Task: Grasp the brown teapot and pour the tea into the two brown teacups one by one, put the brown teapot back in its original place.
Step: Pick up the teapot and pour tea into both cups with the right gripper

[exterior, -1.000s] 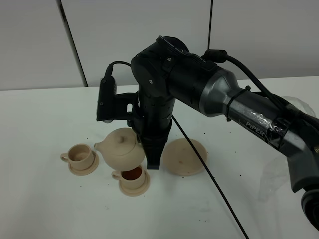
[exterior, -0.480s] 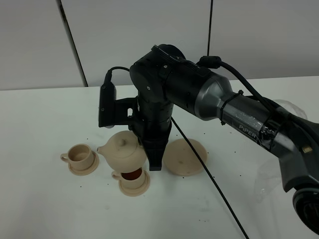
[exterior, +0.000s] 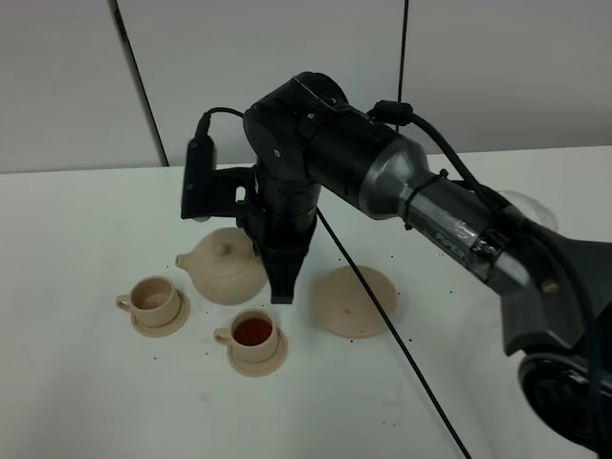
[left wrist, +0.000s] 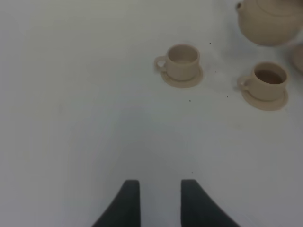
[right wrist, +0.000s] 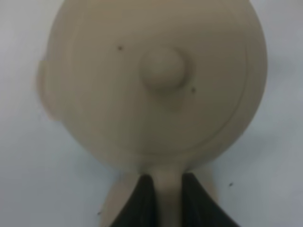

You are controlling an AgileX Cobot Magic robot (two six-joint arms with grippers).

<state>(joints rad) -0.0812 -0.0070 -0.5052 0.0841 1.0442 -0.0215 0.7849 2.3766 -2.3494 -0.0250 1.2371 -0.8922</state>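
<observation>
Right arm (exterior: 402, 191): reaches from the right edge of the exterior high view across to the left of centre. The right gripper (exterior: 280, 287) points down at the brown teapot (exterior: 222, 270). In the right wrist view its jaws are pressed onto the teapot's loop handle (right wrist: 168, 201), pinching it from both sides.

Brown teapot: upright, lid knob (right wrist: 162, 67) on top, spout towards the left of the exterior high frame. It sits behind the two cups. Whether its base touches the counter (exterior: 86, 382) cannot be told.

Teacups: the empty teacup (exterior: 153, 296) stands on its small saucer at lower left, just beside the spout. The filled teacup (exterior: 253, 333) holds reddish-brown liquid and stands on its own saucer in front of the teapot.

Large round saucer (exterior: 356, 299): bare, right of the teapot and apart from it. A black cable (exterior: 421, 382) runs diagonally over it.

Left gripper (left wrist: 160, 201): jaws spread, nothing between them, over bare counter, well apart from both cups.

Counter: white, with scattered dark specks.
</observation>
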